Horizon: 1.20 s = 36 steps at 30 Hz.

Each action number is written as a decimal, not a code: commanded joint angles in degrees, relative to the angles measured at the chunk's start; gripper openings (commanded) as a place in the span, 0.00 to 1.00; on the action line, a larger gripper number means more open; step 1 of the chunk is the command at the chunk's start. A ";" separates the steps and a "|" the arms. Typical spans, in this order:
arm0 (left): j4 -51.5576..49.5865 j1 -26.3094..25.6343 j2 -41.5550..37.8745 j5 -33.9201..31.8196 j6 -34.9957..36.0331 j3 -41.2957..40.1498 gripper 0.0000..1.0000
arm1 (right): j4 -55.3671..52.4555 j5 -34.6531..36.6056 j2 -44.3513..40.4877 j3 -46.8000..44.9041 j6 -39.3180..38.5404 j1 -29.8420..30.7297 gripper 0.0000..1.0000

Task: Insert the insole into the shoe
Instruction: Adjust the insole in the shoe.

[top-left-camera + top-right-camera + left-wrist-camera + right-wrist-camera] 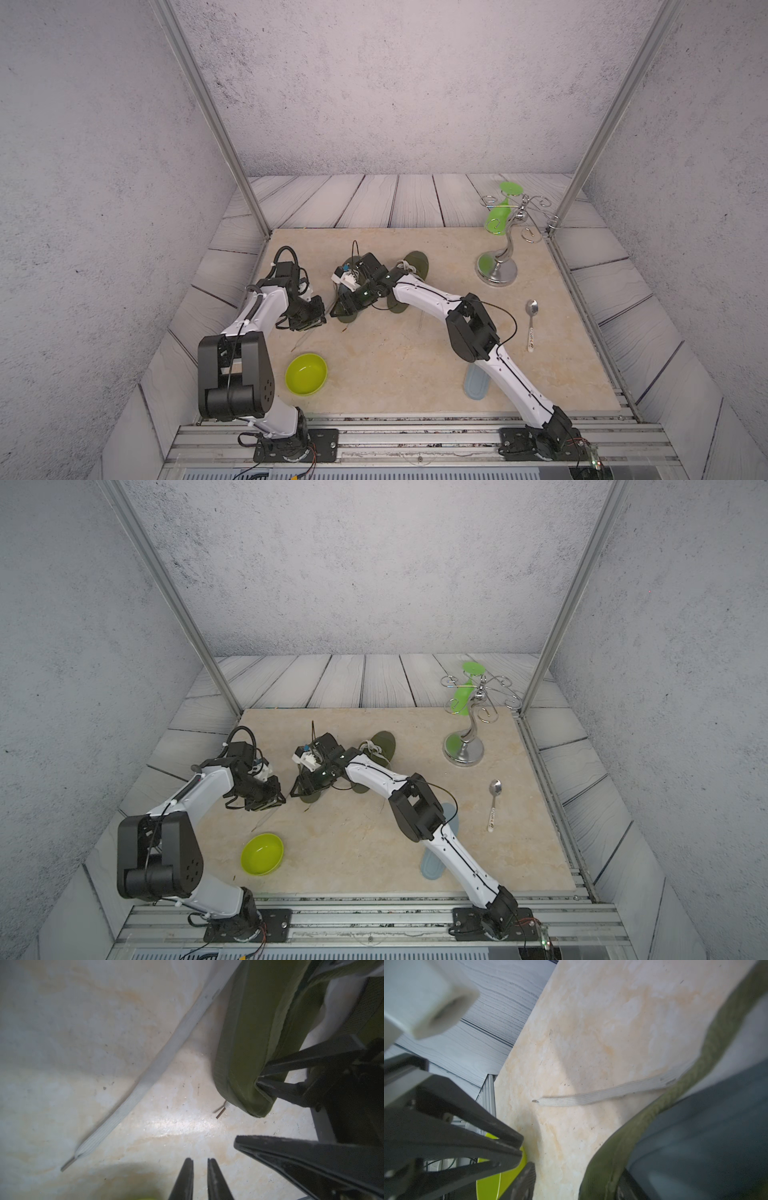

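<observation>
Plainly, shoe is olive green.
</observation>
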 commanded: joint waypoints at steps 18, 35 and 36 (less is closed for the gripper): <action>-0.57 0.52 0.08 0.68 0.11 1.15 0.18 | 6.88 -3.31 -13.61 -6.90 6.52 -0.55 0.54; -2.93 -4.74 3.35 1.10 9.25 14.31 0.35 | 1.58 15.12 -35.54 -28.58 1.07 -5.31 0.56; -3.18 -5.76 4.31 0.76 9.66 15.58 0.38 | 1.81 15.57 -37.18 -30.71 1.00 -5.77 0.56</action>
